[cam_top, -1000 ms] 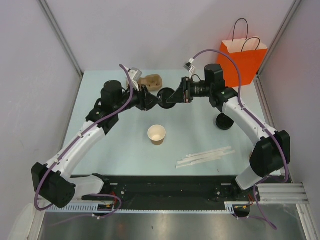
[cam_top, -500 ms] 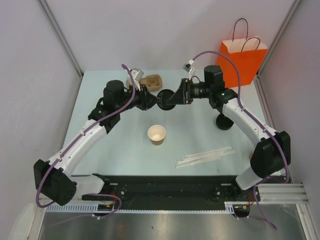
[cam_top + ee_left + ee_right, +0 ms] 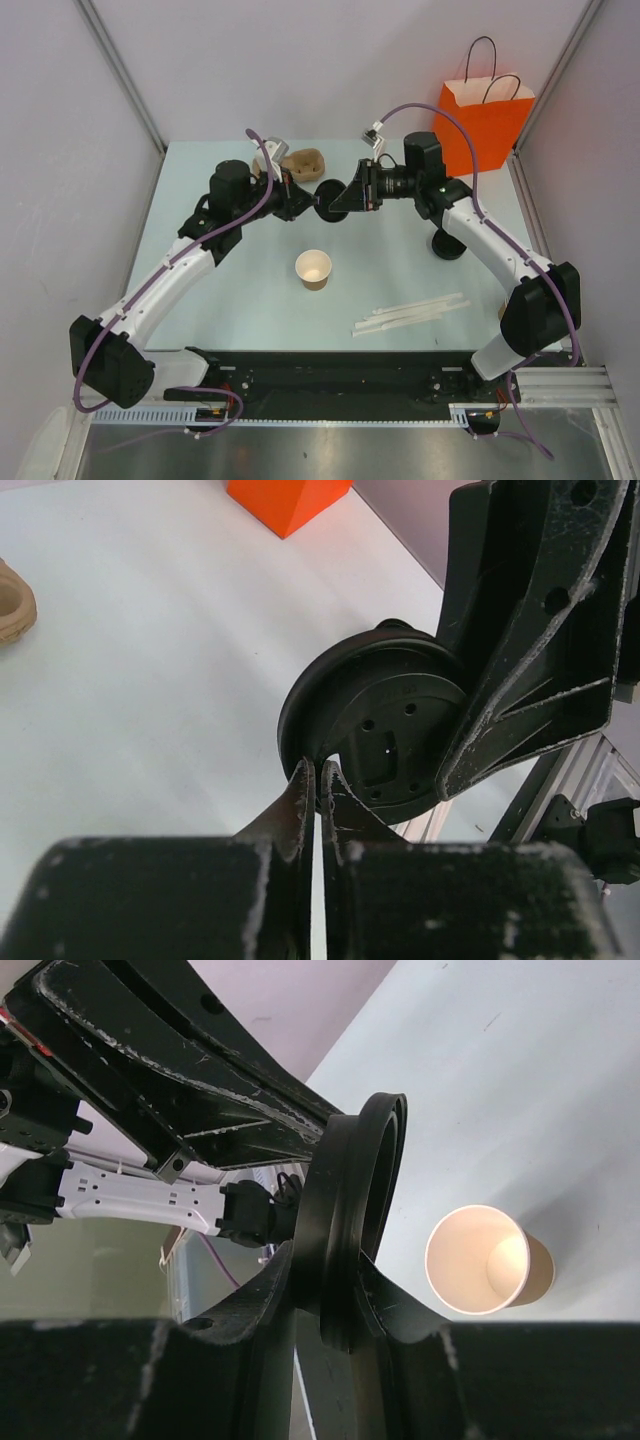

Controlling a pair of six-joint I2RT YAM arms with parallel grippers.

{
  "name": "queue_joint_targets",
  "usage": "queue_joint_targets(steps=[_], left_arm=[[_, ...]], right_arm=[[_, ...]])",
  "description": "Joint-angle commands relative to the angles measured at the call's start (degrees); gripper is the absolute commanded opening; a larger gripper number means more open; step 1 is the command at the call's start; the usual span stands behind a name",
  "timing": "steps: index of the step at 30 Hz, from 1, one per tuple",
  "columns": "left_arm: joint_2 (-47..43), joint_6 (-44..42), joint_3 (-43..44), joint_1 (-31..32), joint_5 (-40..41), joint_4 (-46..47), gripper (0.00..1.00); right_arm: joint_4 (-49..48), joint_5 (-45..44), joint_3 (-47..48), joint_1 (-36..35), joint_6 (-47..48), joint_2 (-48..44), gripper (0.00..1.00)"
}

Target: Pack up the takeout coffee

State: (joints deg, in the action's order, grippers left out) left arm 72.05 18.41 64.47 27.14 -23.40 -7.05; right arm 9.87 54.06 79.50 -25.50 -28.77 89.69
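Observation:
No lidded cup is in view. A lidless tan paper cup (image 3: 313, 269) stands upright mid-table; it also shows in the right wrist view (image 3: 485, 1260). A round black lid (image 3: 328, 196) is held on edge in the air between both grippers, behind the cup. My right gripper (image 3: 342, 197) is shut on its rim (image 3: 360, 1180). My left gripper (image 3: 311, 198) has its fingers closed, pinching the lid's opposite rim (image 3: 385, 730). The orange bag (image 3: 485, 125) stands at the back right.
A tan cup carrier lies at the back, behind the left gripper. A second loose black lid (image 3: 449, 243) lies on the table under the right arm. White wrapped sticks (image 3: 410, 315) lie at the front right.
Both grippers and the lid between them have barely moved. The cup on the table has not moved.

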Motion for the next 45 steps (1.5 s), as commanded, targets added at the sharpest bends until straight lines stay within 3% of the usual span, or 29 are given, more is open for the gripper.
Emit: queue_joint_targets(steps=[1, 7, 10, 11, 14, 16, 20, 27, 32, 35, 39, 41, 45], left_arm=[[-0.1, -1.2, 1.9, 0.2, -0.1, -0.4, 0.0], [-0.6, -1.6, 2.5, 0.2, 1.2, -2.4, 0.0], [-0.9, -2.3, 2.9, 0.3, 2.0, -4.0, 0.0], [-1.2, -2.9, 3.1, 0.3, 1.9, -4.5, 0.0], [-1.9, -5.0, 3.6, 0.2, 2.1, -7.4, 0.0], [-2.8, -6.3, 3.7, 0.2, 2.3, -10.1, 0.0], [-3.2, -12.2, 4.7, 0.3, 1.9, -18.2, 0.0], [1.0, -21.6, 8.7, 1.3, 8.2, -35.8, 0.0], [4.0, -22.6, 9.3, 2.8, 12.6, -39.4, 0.0], [4.6, -23.2, 8.7, 4.9, 15.3, -39.4, 0.0], [7.3, -22.3, 9.1, 5.0, 13.8, -39.2, 0.0], [8.6, -22.2, 10.3, 5.0, 13.6, -39.4, 0.0], [12.9, -21.4, 12.4, 5.2, 12.9, -40.7, 0.0]], right_arm=[[-3.1, 0.6, -0.3, -0.4, -0.8, -1.8, 0.19], [-3.2, 0.4, -0.3, -0.4, -0.8, -1.7, 0.25], [-3.0, 0.3, -0.3, -0.3, -0.8, -1.8, 0.47], [-3.1, 0.2, -0.3, -0.2, -0.8, -1.9, 0.63], [-2.9, 0.3, -0.3, 0.7, -0.8, -2.3, 0.75], [-2.8, 0.5, -0.3, 1.5, -0.3, -2.7, 0.79], [0.7, 0.0, -0.3, 4.6, 2.5, -3.7, 1.0], [17.1, -5.1, -0.3, 6.4, 22.4, -5.5, 0.99], [29.6, -19.6, 4.7, 6.5, 36.3, -5.5, 1.0], [29.6, -22.6, 5.8, 8.4, 40.2, -7.5, 1.0], [25.8, -20.9, 5.9, 14.5, 38.8, -10.3, 1.0], [25.9, -16.1, 5.9, 17.2, 40.5, -10.5, 1.0], [31.8, -11.6, 7.6, 15.9, 41.2, -7.0, 1.0]])
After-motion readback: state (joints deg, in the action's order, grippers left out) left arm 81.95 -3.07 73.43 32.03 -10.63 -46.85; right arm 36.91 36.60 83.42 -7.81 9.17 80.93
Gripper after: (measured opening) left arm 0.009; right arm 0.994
